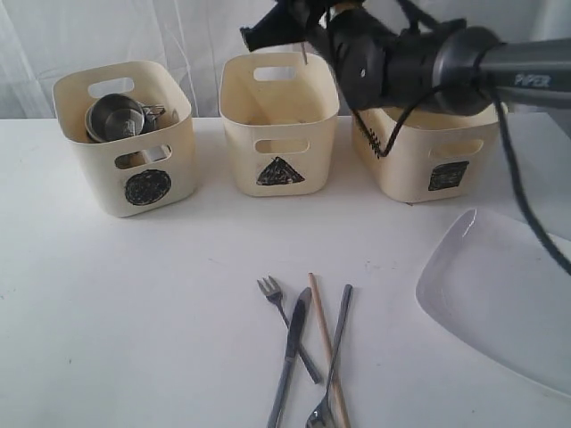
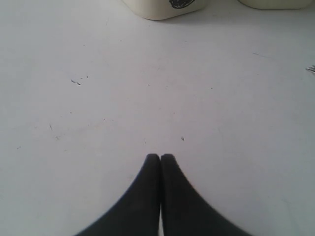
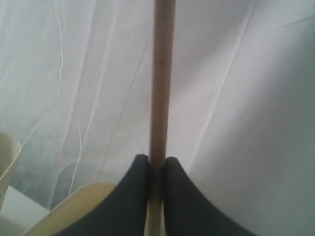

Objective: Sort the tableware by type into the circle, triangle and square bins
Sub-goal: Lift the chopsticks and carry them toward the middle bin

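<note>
My right gripper (image 1: 266, 28) hangs high over the triangle bin (image 1: 279, 125), shut on a wooden chopstick (image 3: 162, 73) that runs straight out between its black fingers (image 3: 173, 196). The circle bin (image 1: 125, 143) on the left holds two steel mugs (image 1: 116, 116). The square bin (image 1: 428, 156) stands on the right, partly behind the arm. On the table in front lie a fork (image 1: 284, 323), a knife (image 1: 290, 357), the other chopstick (image 1: 325, 343) and a spoon (image 1: 334, 352). The large white plate (image 1: 500, 299) lies at the right. My left gripper (image 2: 160, 156) is shut on nothing, over bare table.
White cloth hangs behind the bins. The left wrist view shows the circle bin's base (image 2: 165, 7), a second bin's base (image 2: 275, 4) and the fork tines (image 2: 311, 69) at its edge. A cream bin rim (image 3: 83, 204) lies below the right gripper.
</note>
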